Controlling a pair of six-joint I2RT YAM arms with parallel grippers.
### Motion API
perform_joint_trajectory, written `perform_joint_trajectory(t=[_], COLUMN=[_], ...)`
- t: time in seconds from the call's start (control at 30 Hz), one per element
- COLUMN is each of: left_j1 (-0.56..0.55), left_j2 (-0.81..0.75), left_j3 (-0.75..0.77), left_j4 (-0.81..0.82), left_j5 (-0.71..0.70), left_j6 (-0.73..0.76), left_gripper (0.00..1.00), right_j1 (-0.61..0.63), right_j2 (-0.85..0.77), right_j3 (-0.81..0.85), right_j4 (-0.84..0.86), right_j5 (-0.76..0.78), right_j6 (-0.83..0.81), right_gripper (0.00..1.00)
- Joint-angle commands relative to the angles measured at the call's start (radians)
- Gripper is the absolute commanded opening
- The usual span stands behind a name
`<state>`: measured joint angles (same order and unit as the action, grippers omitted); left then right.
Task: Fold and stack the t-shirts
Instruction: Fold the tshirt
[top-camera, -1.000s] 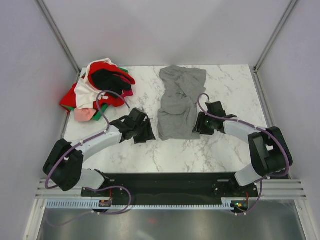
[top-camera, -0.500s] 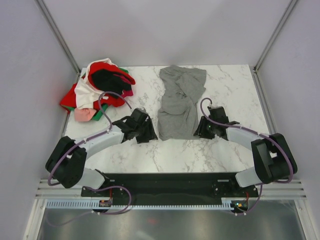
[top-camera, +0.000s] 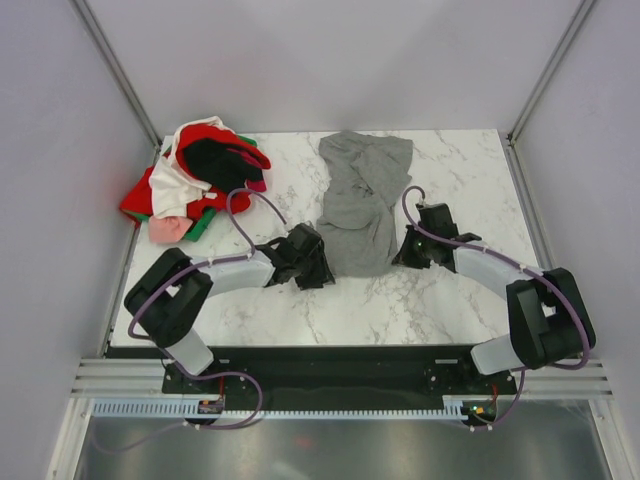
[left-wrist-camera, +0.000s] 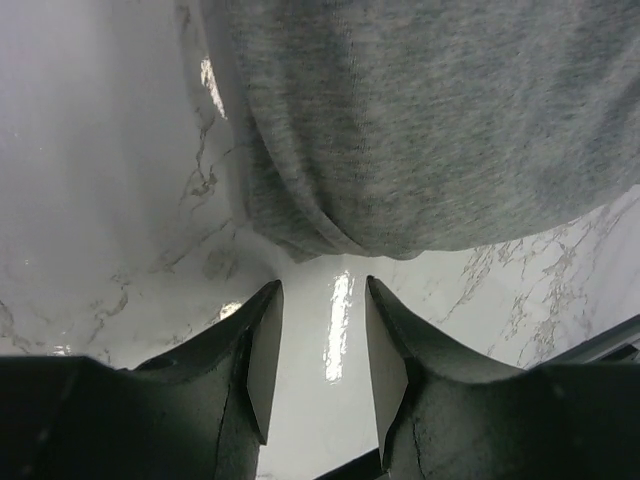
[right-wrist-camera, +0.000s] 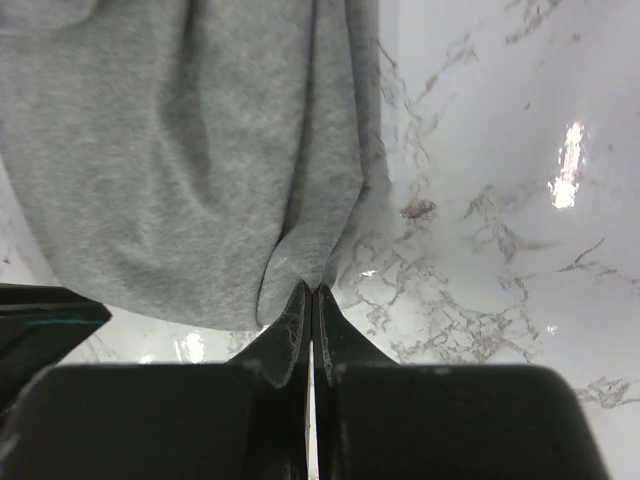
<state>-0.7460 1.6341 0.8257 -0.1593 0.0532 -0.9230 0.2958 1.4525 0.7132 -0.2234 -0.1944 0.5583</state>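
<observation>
Pinching the grey t-shirt (top-camera: 360, 210), the right gripper (right-wrist-camera: 311, 290) is closed; the left gripper (left-wrist-camera: 322, 290) stands part-open beside it.

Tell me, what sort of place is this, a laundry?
Probably a robot test booth, not a laundry: plain white walls box in a marble table, the left arm and right arm are bolted at its near edge, and a grey shirt and a coloured pile lie there.

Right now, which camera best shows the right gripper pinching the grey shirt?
Right wrist: the right gripper pinches an edge fold of the grey shirt. Top view shows it tiny; left wrist shows cloth, table and the left gripper.
</observation>
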Motion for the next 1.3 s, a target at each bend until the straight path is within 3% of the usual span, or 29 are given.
perform_joint_trajectory(t=[0.0, 0.53, 0.63, 0.67, 0.7, 0.87, 1.03, 1.27], left_j1=[-0.023, -0.042, -0.042, -0.042, -0.044, -0.044, -0.053, -0.163], left_j2=[0.038, 0.135, 0.145, 0.144, 0.142, 0.069, -0.078, -0.21], left_j3=[-0.01, 0.041, 0.046, 0.047, 0.049, 0.113, 0.211, 0.26], left_j4=[0.033, 0.035, 0.03, 0.032, 0.032, -0.022, -0.214, -0.365], left_j5=[-0.09, -0.285, -0.315, -0.322, -0.337, -0.368, -0.38, -0.334], left_j6=[-0.056, 0.019, 0.026, 0.026, 0.029, 0.108, 0.174, 0.084], left_gripper=[0.47, 0.45, 0.22, 0.07, 0.02, 0.02, 0.02, 0.02], right_j1=[-0.004, -0.04, -0.052, -0.052, -0.056, -0.083, -0.116, -0.107], right_j2=[-0.041, -0.04, -0.035, -0.035, -0.034, -0.046, -0.167, -0.38], right_j3=[0.061, 0.077, 0.086, 0.088, 0.089, 0.103, 0.138, 0.048], right_j4=[-0.034, -0.062, -0.068, -0.068, -0.07, -0.091, -0.175, -0.234], right_j5=[0.012, -0.014, -0.022, -0.023, -0.027, -0.045, -0.066, -0.165], right_j6=[-0.02, -0.044, -0.052, -0.054, -0.055, -0.061, -0.07, 0.022], right_gripper=[0.0, 0.0, 0.0, 0.0, 0.0, 0.0, 0.0, 0.0])
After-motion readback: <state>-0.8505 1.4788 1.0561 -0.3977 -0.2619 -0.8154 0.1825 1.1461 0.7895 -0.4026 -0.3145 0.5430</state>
